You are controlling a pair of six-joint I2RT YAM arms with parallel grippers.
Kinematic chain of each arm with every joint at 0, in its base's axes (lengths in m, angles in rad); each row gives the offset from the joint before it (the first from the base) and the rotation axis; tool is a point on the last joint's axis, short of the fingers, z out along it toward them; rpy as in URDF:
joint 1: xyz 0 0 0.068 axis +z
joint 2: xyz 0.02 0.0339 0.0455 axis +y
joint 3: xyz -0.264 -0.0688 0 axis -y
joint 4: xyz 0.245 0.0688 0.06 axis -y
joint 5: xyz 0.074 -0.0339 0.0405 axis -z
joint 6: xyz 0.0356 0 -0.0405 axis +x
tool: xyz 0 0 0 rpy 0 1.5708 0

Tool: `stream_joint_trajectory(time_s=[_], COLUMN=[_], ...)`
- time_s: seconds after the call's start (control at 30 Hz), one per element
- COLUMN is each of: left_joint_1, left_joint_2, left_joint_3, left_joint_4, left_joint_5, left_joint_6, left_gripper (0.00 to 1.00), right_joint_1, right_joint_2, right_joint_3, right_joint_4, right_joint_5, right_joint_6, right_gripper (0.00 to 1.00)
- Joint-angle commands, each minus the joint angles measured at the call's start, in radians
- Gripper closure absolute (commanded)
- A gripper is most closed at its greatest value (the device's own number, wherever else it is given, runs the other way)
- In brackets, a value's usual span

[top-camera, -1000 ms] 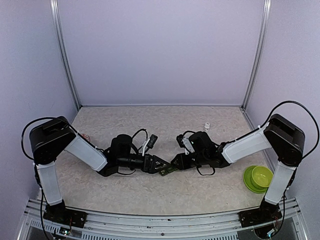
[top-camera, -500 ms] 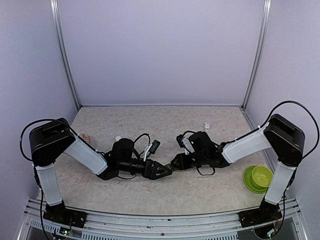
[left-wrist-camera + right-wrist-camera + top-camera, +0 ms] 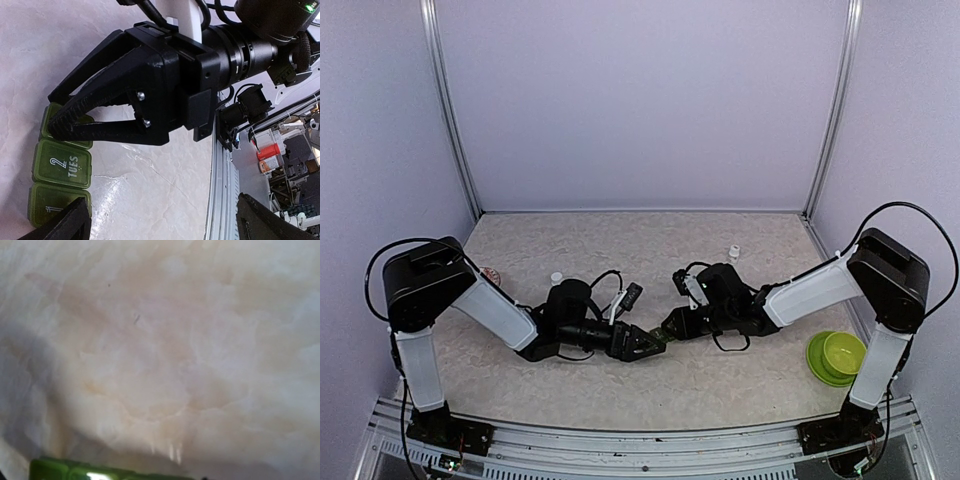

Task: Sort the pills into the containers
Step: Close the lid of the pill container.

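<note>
Right pincer [image 3: 57, 122] was closed on the far end of the green pill organiser [image 3: 61, 165], fingertips pinched at the cell beyond "2 TUES". Left pincer [image 3: 640, 344] was wide open and held nothing, low over the counter [image 3: 150, 190] just left of the organiser. The organiser lay mid-counter between the two arms, nearer the near edge.

Step in hand, as a judgement: steady or open the organiser so pills can go in.
- The right arm's pinch was at one end only, so pulling sideways would likely swing the strip. Better to press down lightly or lift straight.
- The left pincer would need to narrow before reaching for a lid tab. At full spread it could knock the near cells.
- The two pincers were very close, so move one arm at a time.

Hard to tell:
- Whether the right pincer gripped a lid or the cell body.
- No pills were visible in any view.
- The right wrist view was blurred, showing only counter and a green sliver at the bottom edge, with its own fingers out of view.
- The organiser's far cells were hidden behind the right pincer.
- A red-and-white item [image 3: 490, 273] at the left was half hidden by the arm.
- A small white bottle [image 3: 733, 252] at the far right and a white cap [image 3: 556, 277] were too small to read.
- A green bowl [image 3: 836, 357] sat near right, contents unclear.
</note>
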Motion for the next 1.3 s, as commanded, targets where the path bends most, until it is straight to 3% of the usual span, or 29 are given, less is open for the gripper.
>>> stream_joint_trajectory(time_s=[0.0,0.3,1.0,1.27], left_joint_1=[-0.01,-0.027,-0.005,0.025], left_joint_2=[0.04,0.045,0.079,-0.056], left_joint_3=[0.02,0.038,0.014,0.039], left_joint_4=[-0.043,-0.129,-0.156,-0.183], left_joint_5=[-0.011,-0.034,-0.063,-0.068], left_joint_6=[0.004,0.034,0.034,0.055], left_gripper=[0.01,0.01,0.01,0.01], right_joint_1=[0.011,0.011,0.012,0.012], right_joint_2=[0.029,0.03,0.044,0.03], right_joint_3=[-0.006,-0.005,0.0,0.009], right_joint_4=[-0.04,-0.047,-0.06,-0.065], right_joint_5=[0.018,0.018,0.016,0.006], right_joint_6=[-0.001,-0.001,-0.001,-0.001], right_gripper=[0.66,0.66,0.66,0.65])
